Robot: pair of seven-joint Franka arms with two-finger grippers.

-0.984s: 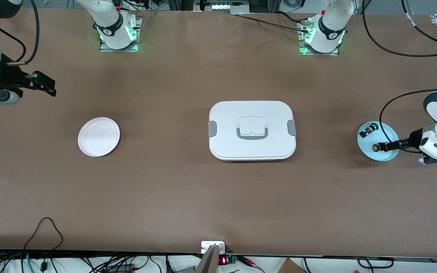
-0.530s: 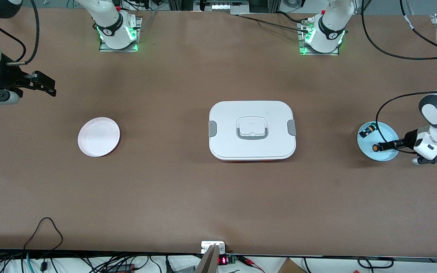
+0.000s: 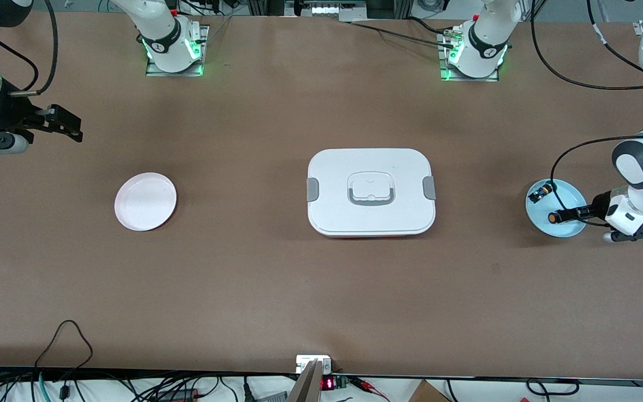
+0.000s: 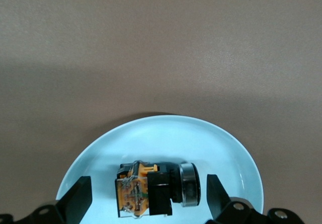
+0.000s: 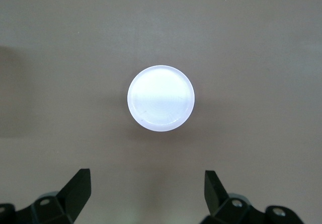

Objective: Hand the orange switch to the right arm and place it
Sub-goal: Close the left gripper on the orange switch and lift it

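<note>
The orange switch (image 3: 553, 217) lies on its side on a light blue plate (image 3: 574, 196) at the left arm's end of the table. My left gripper (image 3: 562, 215) is low over the plate and open. In the left wrist view the orange switch (image 4: 151, 189) lies between the two fingers (image 4: 78, 198) of my left gripper (image 4: 146, 200), with gaps on both sides, on the blue plate (image 4: 166, 136). My right gripper (image 3: 73, 127) hangs open and empty over the table at the right arm's end. It also shows in the right wrist view (image 5: 146, 191).
A green-capped switch (image 3: 539, 194) lies on the same blue plate, farther from the front camera than the orange one. A white lidded box (image 3: 370, 191) sits mid-table. A white round plate (image 3: 145, 201) lies near the right arm's end and shows in the right wrist view (image 5: 161, 97).
My left arm has shifted a little toward the table's middle, bringing its gripper closer around the orange switch. The switch has stayed on the plate. The right arm has not moved.
</note>
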